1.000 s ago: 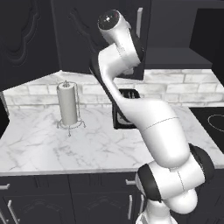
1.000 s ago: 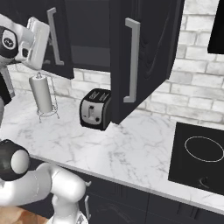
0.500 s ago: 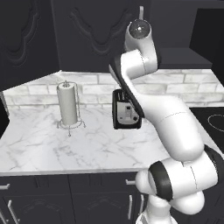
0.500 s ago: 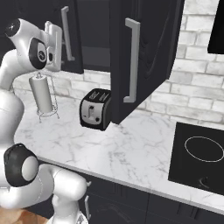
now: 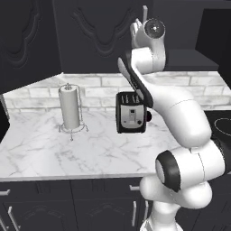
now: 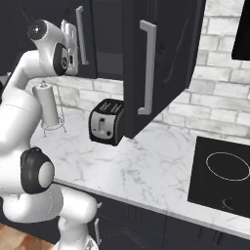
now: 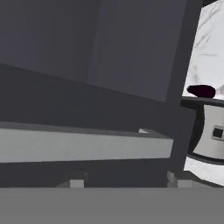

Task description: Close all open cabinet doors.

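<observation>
My gripper [image 5: 137, 28] is raised to the upper cabinets, right at the long silver bar handle [image 5: 145, 13] of a black carved cabinet door [image 5: 101, 34]. That door looks about flush with its neighbour [image 5: 22, 31]. In the hand view the handle [image 7: 83, 144] lies across just above my gripper [image 7: 127, 180], whose fingertips [image 7: 76, 183] stand wide apart, open and holding nothing. In the right base view my gripper [image 6: 68, 35] is beside that handle [image 6: 80, 41]. A second cabinet door [image 6: 168, 53] with its handle [image 6: 146, 68] is swung wide open over the counter.
On the marble counter [image 5: 90, 153] stand a black toaster [image 5: 131, 113] and a paper towel holder [image 5: 70, 108]. The toaster [image 6: 105, 122] sits partly under the open door. A black cooktop [image 6: 224, 171] lies to the right. The open cabinet's shelf [image 5: 191, 58] shows behind my arm.
My arm has swung right and up, carrying the gripper from the left of the cabinets to the bar handle. The base and the counter things have not moved, but the door by my gripper has swung toward closed.
</observation>
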